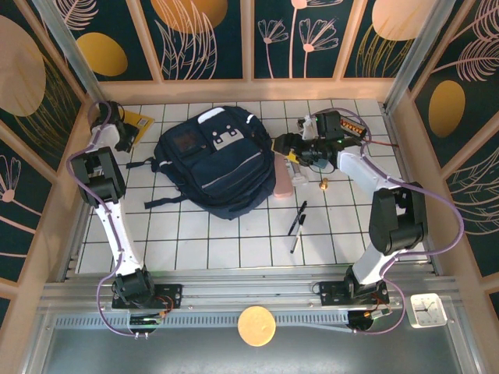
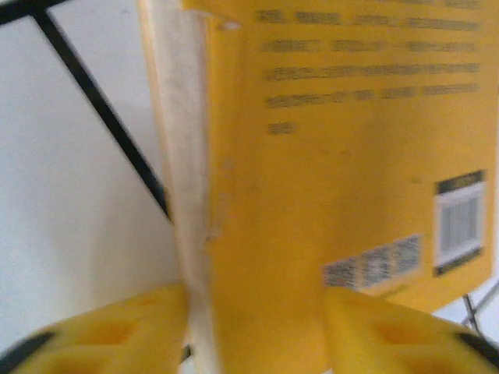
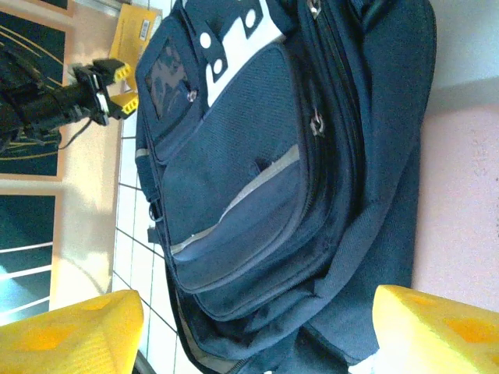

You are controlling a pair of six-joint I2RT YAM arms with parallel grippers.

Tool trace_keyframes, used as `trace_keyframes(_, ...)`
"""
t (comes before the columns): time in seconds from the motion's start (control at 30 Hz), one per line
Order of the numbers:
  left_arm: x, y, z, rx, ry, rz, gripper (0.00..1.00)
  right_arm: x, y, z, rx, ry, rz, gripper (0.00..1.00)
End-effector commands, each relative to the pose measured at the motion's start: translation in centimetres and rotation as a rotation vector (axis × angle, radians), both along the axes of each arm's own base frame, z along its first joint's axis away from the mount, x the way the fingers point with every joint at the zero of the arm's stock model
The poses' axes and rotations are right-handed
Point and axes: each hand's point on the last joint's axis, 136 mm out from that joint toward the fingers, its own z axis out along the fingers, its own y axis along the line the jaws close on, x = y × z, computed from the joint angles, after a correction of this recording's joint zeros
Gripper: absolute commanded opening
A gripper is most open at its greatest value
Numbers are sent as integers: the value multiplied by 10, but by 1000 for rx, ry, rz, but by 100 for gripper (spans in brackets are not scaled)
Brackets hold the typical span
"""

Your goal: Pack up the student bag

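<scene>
Left of the large navy-blue fabric student bag (image 1: 214, 160), the left hand (image 2: 253, 331) is closing on a thin yellow book (image 2: 351, 156), which likely needs lifting bagward next, while the right hand (image 3: 257, 343) gapes wide, empty.

Bright, even overhead light, soft shadows; left wrist view blurred and washed-out
</scene>
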Motion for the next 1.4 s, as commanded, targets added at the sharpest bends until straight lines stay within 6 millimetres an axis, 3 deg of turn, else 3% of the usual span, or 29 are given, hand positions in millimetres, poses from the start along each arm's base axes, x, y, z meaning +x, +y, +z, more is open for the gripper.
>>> trace_keyframes(0.0,-1,-3,-24,-46,14,-23,29,8,-2,6,-8,-11,-19,77)
trace_keyframes(0.13,-11,-5,-35,-70,32,-30,1,12,-5,8,-17,-21,-44,77)
trace_keyframes(0.23,-19,-9,-34,-78,22,-47,0,13,-5,10,-10,-25,-55,76)
trace_keyframes(0.37,-26,-24,-11,-115,-61,-83,0,12,3,12,1,-39,-45,76)
trace_keyframes(0.6,-47,-55,92,-194,-350,-114,0,2,43,29,31,-104,33,75)
trace_keyframes(0.83,-81,-66,181,-156,-522,-136,0,-16,82,54,72,-152,104,75)
trace_keyframes(1.03,-113,-80,239,-103,-583,-200,0,-32,116,70,110,-154,205,76)
trace_keyframes(1.13,-141,-73,230,-16,-491,-180,0,-36,139,70,125,-138,245,78)
trace_keyframes(1.17,-151,-65,221,4,-452,-150,10,-38,144,71,128,-140,254,79)
trace_keyframes(1.2,-159,-58,207,-23,-428,-116,39,-39,150,71,132,-140,264,81)
trace_keyframes(1.23,-164,-54,192,-82,-423,-88,57,-40,155,70,134,-139,274,82)
trace_keyframes(1.37,-163,-42,147,-221,-403,-23,65,-45,165,61,146,-126,303,83)
